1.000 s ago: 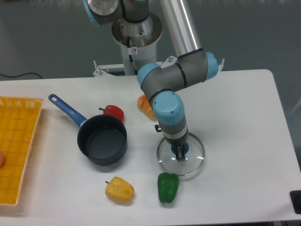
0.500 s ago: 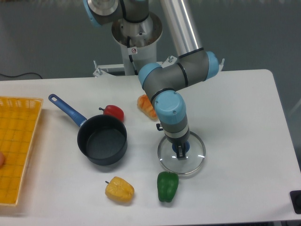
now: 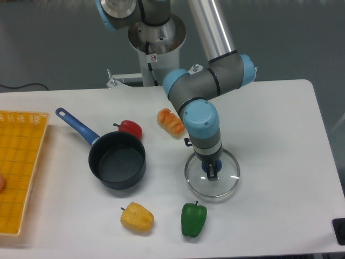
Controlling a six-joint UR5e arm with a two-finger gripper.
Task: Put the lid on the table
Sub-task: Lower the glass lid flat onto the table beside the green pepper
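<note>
In your fixed camera view, the gripper point(image 3: 211, 171) points straight down, its jaws clenched on the blue knob of the lid point(image 3: 212, 173). The lid is held just above the table point(image 3: 280, 140) directly beneath them, the green pepper point(image 3: 193, 219) just beside its rim.

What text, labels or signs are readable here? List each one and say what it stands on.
No words or numbers can be read.
A small round red-and-white sticker sits on the robot base column; it is too small to make out.
The lid, saucepan and yellow tray show no markings.
</note>
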